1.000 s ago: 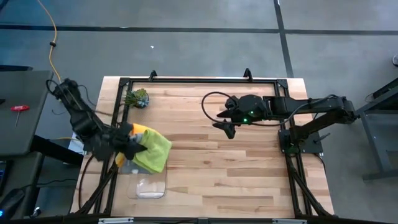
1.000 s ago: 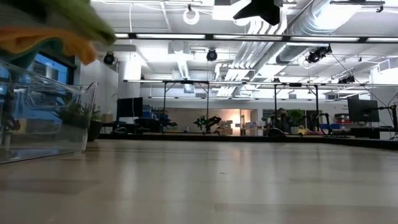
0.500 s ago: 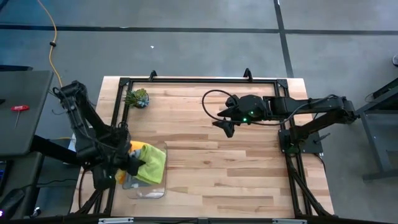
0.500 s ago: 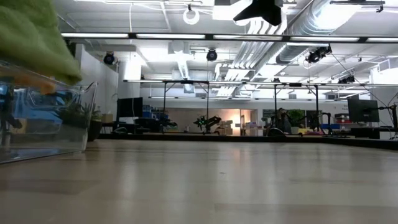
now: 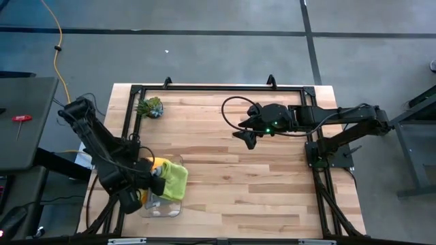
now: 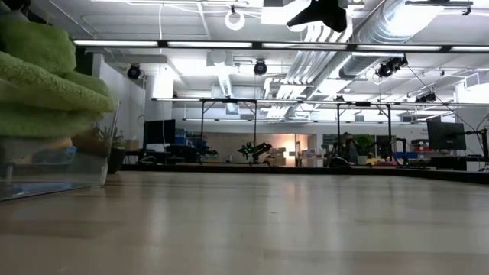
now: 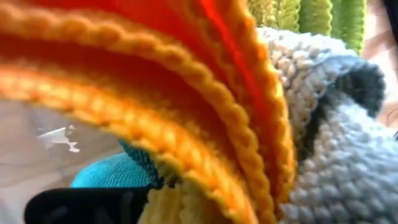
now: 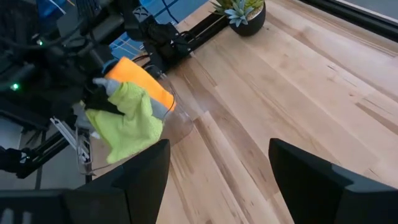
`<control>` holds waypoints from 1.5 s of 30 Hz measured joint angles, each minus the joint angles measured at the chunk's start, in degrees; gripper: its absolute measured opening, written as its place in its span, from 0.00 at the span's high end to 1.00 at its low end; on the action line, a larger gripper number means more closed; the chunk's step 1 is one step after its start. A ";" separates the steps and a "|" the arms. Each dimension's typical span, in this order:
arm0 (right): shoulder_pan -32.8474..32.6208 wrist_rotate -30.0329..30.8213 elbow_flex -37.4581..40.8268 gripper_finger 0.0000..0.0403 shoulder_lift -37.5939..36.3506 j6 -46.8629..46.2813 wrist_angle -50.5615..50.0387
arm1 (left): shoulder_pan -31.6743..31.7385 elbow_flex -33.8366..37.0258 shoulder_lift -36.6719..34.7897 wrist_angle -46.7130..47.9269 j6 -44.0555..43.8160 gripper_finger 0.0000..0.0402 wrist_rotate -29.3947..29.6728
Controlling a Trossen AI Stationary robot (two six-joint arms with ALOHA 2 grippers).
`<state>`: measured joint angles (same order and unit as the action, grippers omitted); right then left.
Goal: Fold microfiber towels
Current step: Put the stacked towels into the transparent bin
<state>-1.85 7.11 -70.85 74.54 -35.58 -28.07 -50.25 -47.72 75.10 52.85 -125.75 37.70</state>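
Note:
A stack of microfiber towels hangs in my left gripper over the clear plastic bin at the table's near left. Lime green lies on top, with orange and grey beneath; teal and yellow show in the left wrist view. In the low view the green folds sit at the bin's rim, lower layers showing through its wall. My right gripper hovers open over the table's far middle, holding nothing. My left gripper is shut on the towel stack's left end, several layers pinched together between its two fingers. One dark finger lies under the teal and yellow layers. The fingers slant down from the table's left. The stack sags into the bin; whether it touches the floor I cannot tell.
A small spiky green plant in a pot stands at the far left corner. A black frame runs round the table's edges. The bare wood between bin and right arm is free room.
My left gripper has gone down and toward the table's near edge with the towel stack, tipping and rolling as it went. The stack, earlier above the bin's rim, has sunk partly into the bin. It stays shut.

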 joint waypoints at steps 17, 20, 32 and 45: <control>0.00 -0.26 0.00 0.34 0.00 0.01 0.01 | 1.58 0.00 -3.92 -6.34 0.35 0.91 7.43; 0.00 -0.30 0.00 0.34 0.00 0.83 0.01 | 0.29 -0.02 -7.79 -4.51 0.62 0.91 12.05; 0.00 -0.20 0.00 0.34 0.02 0.95 -0.07 | -9.64 11.68 -9.40 -23.47 -2.69 0.91 30.27; -0.01 -0.02 0.00 0.34 0.02 -0.53 -0.32 | -8.43 20.91 -7.81 -31.27 -2.49 0.91 23.40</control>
<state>-1.86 7.09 -70.85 74.56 -36.11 -28.39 -58.68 -26.81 67.29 21.59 -128.25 61.10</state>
